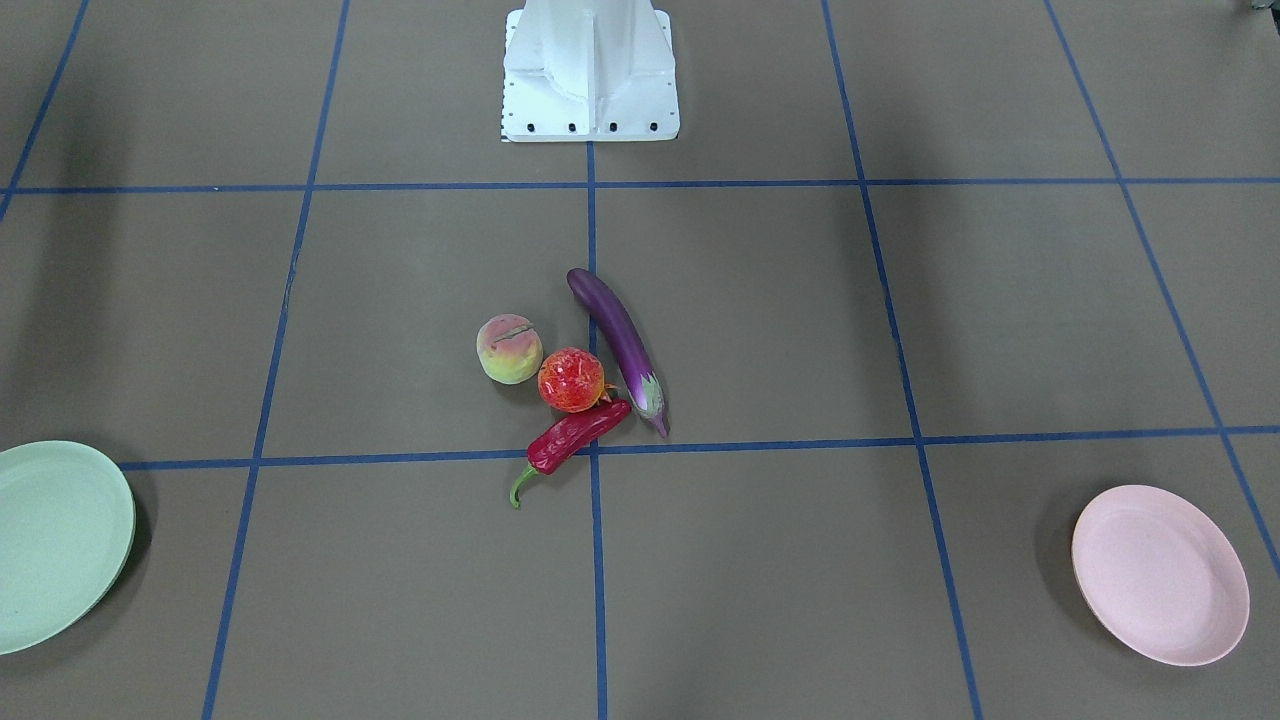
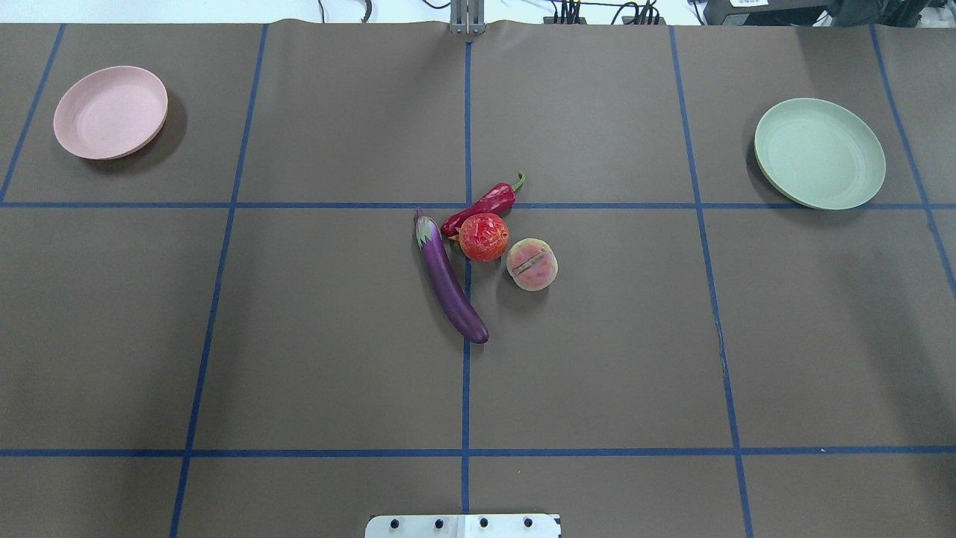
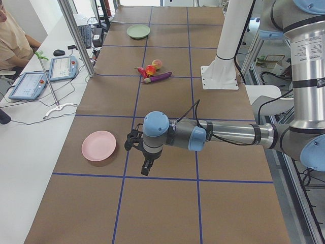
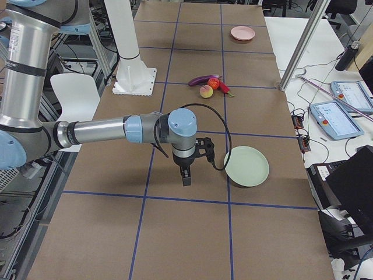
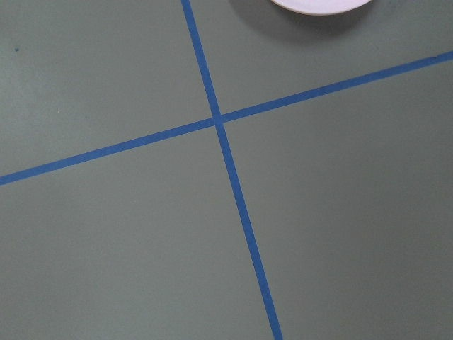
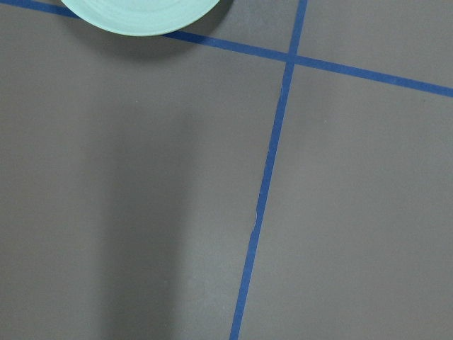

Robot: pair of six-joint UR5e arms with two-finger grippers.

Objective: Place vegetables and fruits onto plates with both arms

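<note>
Left pincer (image 3: 147, 168) hangs beside the pink plate (image 3: 99, 145), right pincer (image 4: 185, 175) beside the green plate (image 4: 246, 165); I cannot tell their state. Farther off, eggplant (image 2: 448, 280), chili pepper (image 2: 485, 203), pomegranate (image 2: 483, 237) and peach (image 2: 532, 264) cluster at the centre of the counter (image 2: 299, 336), well apart from both.

Brown table (image 2: 299, 336), blue tape grid (image 2: 465, 388); white side desk (image 3: 20, 152).

Eggplant (image 2: 450, 280), chili (image 2: 484, 202), pomegranate (image 2: 483, 237), peach (image 2: 532, 264) clustered centre; pink plate (image 2: 110, 112), mint plate (image 2: 819, 153) outlying.

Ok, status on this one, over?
Left claw, right claw aloft beside plates, state unclear. Eggplant, chili, pomegranate, peach clustered centre. Pink plate, green plate empty. No obstruction seen.
</note>
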